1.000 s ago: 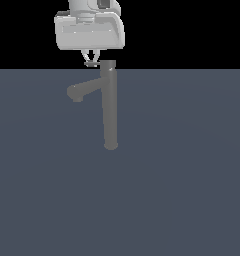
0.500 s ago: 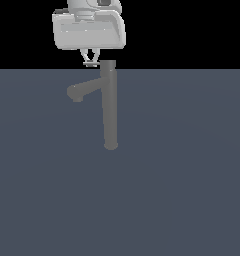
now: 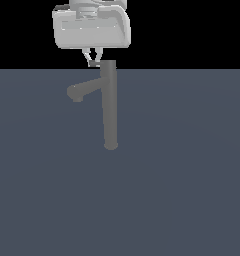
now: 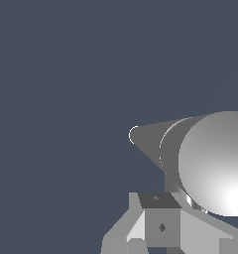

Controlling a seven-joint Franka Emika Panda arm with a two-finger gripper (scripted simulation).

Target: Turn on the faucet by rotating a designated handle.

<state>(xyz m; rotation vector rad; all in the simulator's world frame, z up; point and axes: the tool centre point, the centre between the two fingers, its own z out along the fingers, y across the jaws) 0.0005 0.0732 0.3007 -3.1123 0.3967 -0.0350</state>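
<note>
The faucet (image 3: 110, 107) is a tall grey column standing on the dark floor, with a thick spout (image 3: 78, 92) branching toward the exterior view's left. My fingertips show only as a short dark stub beside the column's top. My gripper (image 3: 93, 61) hangs just above it, with its fingers drawn together, on the spout side of the column. In the wrist view the column's round top (image 4: 215, 163) fills the side of the picture. The fingers (image 4: 160, 225) sit right next to it, closed into a small dark block. The jaws look shut and hold nothing.
A flat dark grey floor (image 3: 192, 175) spreads all around the faucet. No other objects are in view.
The gripper has shifted slightly toward the exterior view's right, closer to the column's top. The faucet looks unchanged.
</note>
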